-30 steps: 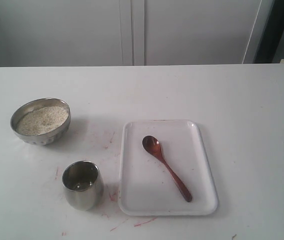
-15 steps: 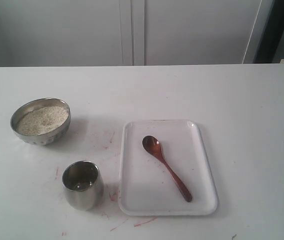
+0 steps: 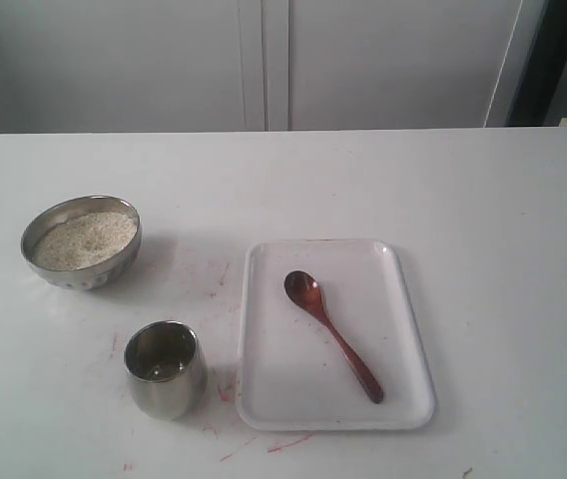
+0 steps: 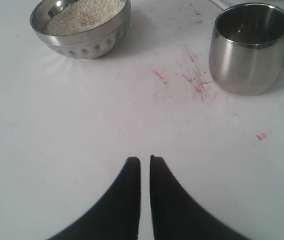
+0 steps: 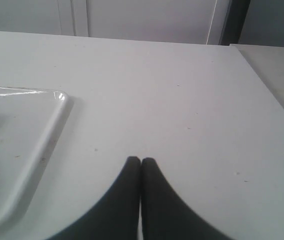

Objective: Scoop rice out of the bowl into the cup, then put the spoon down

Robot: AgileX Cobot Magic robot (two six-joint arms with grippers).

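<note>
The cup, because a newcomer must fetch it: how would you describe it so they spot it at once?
On the white table, look left of the white tray. Two shiny steel vessels stand there; the cup is the nearer one, taller than wide, unlike the wide, shallow bowl of rice.

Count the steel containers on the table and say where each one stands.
2. The bowl, holding rice, stands far left in the exterior view; the cup stands nearer the camera, just left of the white tray. Nothing seems to hide another.
</note>
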